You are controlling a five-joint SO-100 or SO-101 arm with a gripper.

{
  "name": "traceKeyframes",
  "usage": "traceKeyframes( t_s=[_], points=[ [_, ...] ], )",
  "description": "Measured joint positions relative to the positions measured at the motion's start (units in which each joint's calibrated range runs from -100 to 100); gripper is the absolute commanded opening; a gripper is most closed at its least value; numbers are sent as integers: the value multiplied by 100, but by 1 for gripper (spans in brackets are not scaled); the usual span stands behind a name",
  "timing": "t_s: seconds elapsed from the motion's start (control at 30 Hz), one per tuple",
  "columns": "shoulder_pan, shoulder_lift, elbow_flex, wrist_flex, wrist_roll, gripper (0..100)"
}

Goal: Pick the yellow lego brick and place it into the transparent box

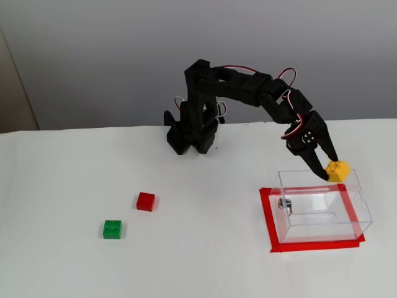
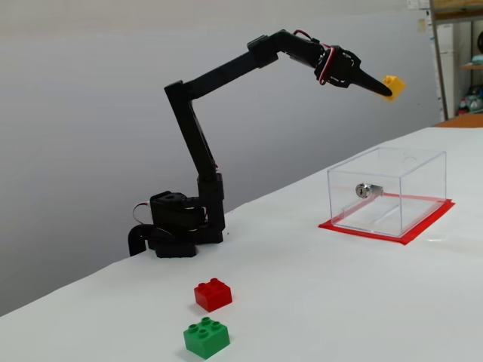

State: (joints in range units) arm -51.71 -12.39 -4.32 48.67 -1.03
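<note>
My gripper (image 1: 332, 171) (image 2: 389, 85) is shut on the yellow lego brick (image 1: 338, 171) (image 2: 393, 86), which it holds in the air at the fingertips. In both fixed views the arm is stretched out far from its base. The transparent box (image 1: 322, 205) (image 2: 389, 191) stands on the white table below the brick, its top open, a small metal fitting (image 1: 283, 203) (image 2: 364, 190) on one wall. From the front fixed view the brick hangs over the box's far right corner. The side fixed view shows it well above the box's rim.
A red tape frame (image 1: 267, 218) (image 2: 361, 228) outlines the box's spot. A red brick (image 1: 146, 201) (image 2: 213, 293) and a green brick (image 1: 112, 228) (image 2: 206, 337) lie on the table (image 1: 198, 261) away from the box. The arm's base (image 1: 186, 133) (image 2: 177, 226) sits at the table's back edge.
</note>
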Motion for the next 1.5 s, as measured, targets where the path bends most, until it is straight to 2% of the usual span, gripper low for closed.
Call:
traceKeyframes(
  t_s=[0.43, 1.1, 1.5],
  points=[
    [-267, 389, 0, 694, 0, 11],
    [-107, 1142, 0, 686, 0, 11],
    [-321, 1150, 0, 686, 0, 12]
  ],
)
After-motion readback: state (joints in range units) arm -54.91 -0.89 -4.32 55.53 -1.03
